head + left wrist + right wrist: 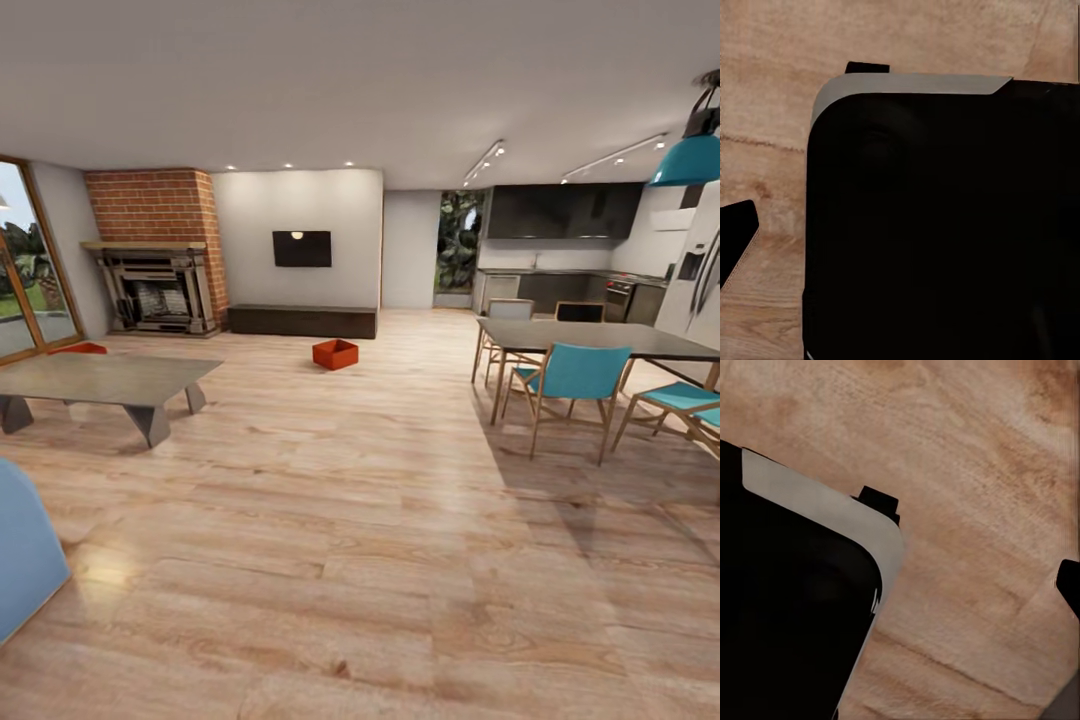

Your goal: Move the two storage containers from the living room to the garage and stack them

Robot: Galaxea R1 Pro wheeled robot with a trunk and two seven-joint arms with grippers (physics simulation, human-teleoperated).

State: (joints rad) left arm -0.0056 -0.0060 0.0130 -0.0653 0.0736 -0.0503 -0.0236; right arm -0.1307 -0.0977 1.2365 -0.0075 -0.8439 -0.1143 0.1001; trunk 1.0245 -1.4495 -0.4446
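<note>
Both wrist cameras are pointing downward. A black body panel with a grey edge (937, 225) is blocking most of the left wrist view; the same kind of panel (787, 607) is covering part of the right wrist view. Jaw state cannot be determined.

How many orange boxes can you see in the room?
2. One orange box sits on the wood floor before the dark bench. Another orange box peeks out behind the low grey table, mostly hidden.

near container (335, 353): orange-red, open-topped, upright on wood floor near dark bench
far container (78, 348): orange-red, partly hidden behind low table
</note>
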